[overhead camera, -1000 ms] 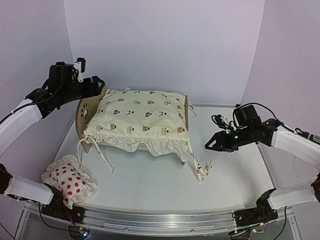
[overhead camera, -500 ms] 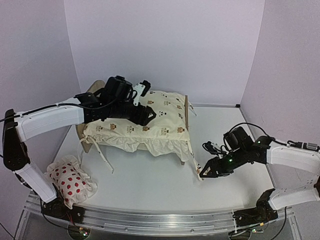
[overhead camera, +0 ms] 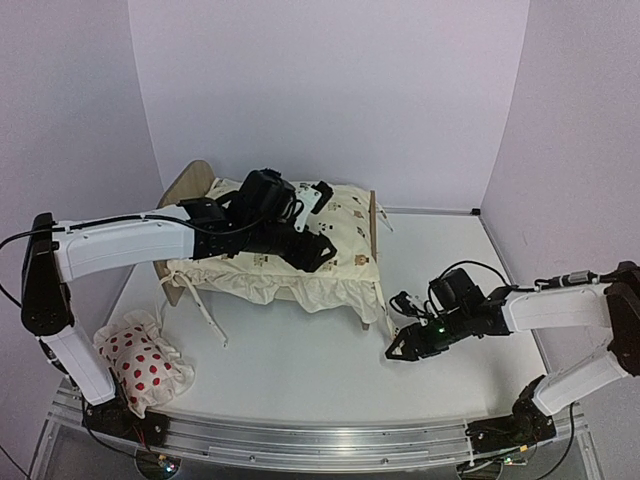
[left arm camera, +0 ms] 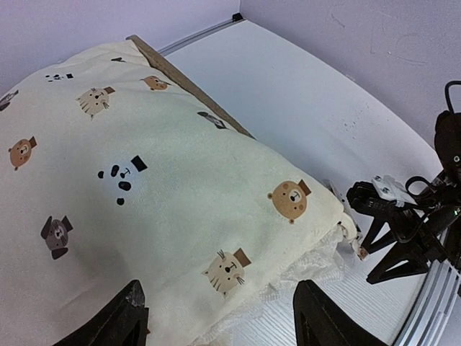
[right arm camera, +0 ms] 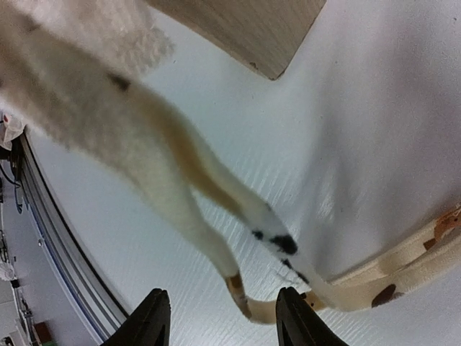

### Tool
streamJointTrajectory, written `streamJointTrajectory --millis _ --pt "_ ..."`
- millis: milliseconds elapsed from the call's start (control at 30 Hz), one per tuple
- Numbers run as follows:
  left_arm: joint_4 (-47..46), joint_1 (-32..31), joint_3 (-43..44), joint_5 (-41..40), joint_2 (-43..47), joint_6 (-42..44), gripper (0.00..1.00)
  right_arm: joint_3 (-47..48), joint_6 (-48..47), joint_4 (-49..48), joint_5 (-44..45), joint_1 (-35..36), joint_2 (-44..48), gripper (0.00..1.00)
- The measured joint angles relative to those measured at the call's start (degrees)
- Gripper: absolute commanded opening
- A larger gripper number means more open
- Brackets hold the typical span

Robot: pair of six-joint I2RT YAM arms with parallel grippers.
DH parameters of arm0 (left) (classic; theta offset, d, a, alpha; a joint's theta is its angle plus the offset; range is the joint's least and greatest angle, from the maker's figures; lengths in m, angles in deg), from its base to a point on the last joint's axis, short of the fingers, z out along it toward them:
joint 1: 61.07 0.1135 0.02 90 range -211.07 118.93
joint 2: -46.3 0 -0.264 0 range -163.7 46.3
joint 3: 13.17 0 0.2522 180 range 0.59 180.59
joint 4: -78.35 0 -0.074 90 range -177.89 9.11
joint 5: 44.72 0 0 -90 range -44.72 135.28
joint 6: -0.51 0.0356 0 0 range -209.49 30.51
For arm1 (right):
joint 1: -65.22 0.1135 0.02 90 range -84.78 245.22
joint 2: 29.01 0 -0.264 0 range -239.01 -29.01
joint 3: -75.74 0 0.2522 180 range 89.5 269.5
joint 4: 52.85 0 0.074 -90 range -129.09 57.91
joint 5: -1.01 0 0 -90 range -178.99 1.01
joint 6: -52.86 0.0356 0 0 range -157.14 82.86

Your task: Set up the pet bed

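The pet bed (overhead camera: 186,186) stands at the back, its rounded wood headboard on the left and its flat footboard (overhead camera: 372,222) on the right. A cream animal-print cushion (overhead camera: 352,232) lies on it and hides the base. My left gripper (overhead camera: 323,252) hovers open over the cushion's near right part; the left wrist view shows the cushion (left arm camera: 144,180) between and beyond the left gripper (left arm camera: 223,326). My right gripper (overhead camera: 393,351) is open, low over the table by the cushion's hanging ties (overhead camera: 401,327). Under the right gripper (right arm camera: 223,321) the ties (right arm camera: 216,187) trail on the table below a wood leg (right arm camera: 252,29).
A small white pillow with red spots (overhead camera: 140,365) lies at the near left corner. More ties (overhead camera: 205,315) hang off the bed's near left side. Purple walls close in the back and sides. The table's metal rail (overhead camera: 320,445) runs along the near edge.
My left arm has swung from behind the headboard rightward across the cushion. My right gripper has come down and left from mid-air to the ties beside the footboard.
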Motion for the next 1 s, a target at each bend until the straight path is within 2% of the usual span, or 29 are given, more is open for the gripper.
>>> streamJointTrajectory --millis 133,267,333,467,667,833,900,967,1000 --pt "-0.09 -0.5 0.0 -0.06 -0.16 0.04 0.71 -0.13 -0.56 -3.81 0.63 0.0 -2.46 0.33" --pt "0.06 -1.02 0.74 -0.68 -1.13 1.07 0.79 -0.21 -0.47 -5.24 0.9 0.0 -3.74 0.09" --pt "0.49 -1.85 2.36 -1.78 -2.65 2.1 0.82 -0.24 -0.04 -5.46 1.52 0.0 -3.39 0.01" --pt "1.06 -4.84 6.83 -4.46 -7.28 5.13 0.83 -0.02 1.08 -2.92 3.43 0.0 -0.2 0.0" --pt "3.57 -8.09 12.61 -7.65 -14.74 8.16 0.8 4.85 1.51 5.97 5.22 0.0 5.75 0.0" --pt "5.11 -8.13 13.9 -9.03 -17.93 9.35 0.64 9.3 1.2 12.39 6.96 0.0 9.06 0.0" --pt "5.31 -8.1 13.9 -9.57 -18.42 9.63 0.48 10.58 0.94 14.8 7.64 0.0 9.69 0.0" --pt "5.29 -8.11 13.9 -10.27 -18.61 10.08 0.27 12.01 0.69 17.5 8.33 0.0 9.95 0.0" --pt "5.28 -8.11 13.9 -10.67 -18.65 10.45 0.21 12.78 0.56 18.8 8.61 0.0 10.09 0.0"
